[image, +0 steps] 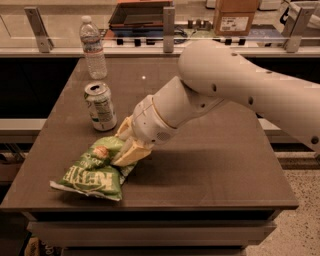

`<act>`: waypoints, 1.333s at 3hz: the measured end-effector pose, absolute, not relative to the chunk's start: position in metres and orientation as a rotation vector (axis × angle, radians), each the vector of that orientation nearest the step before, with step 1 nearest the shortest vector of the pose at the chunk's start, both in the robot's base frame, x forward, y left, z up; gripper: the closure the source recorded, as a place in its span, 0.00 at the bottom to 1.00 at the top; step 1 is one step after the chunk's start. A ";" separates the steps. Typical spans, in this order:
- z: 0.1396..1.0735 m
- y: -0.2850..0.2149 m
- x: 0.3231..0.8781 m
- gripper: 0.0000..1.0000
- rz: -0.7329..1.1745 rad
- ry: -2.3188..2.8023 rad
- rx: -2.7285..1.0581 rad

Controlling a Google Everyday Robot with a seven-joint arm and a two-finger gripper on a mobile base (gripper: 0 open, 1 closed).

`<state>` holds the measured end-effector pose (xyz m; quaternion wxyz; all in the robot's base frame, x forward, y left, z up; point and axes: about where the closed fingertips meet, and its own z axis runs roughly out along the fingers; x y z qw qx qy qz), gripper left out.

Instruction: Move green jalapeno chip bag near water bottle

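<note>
The green jalapeno chip bag lies crumpled on the front left of the dark table, its white lettering upside down. My gripper is at the bag's upper right end, its two pale fingers pinched on that end from either side. The bag rests on the table. The water bottle stands upright at the back left corner, well behind the bag.
A green-and-white soda can stands upright between the bag and the bottle, just left of my gripper. A rail with metal posts and a cardboard box lie behind the table. The table's front edge is close to the bag.
</note>
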<state>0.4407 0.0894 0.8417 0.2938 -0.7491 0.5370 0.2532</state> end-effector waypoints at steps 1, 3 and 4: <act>0.843 0.090 0.440 1.00 0.672 1.427 -1.998; 0.846 0.081 0.441 1.00 0.657 1.461 -1.977; 0.848 0.050 0.448 1.00 0.654 1.552 -1.915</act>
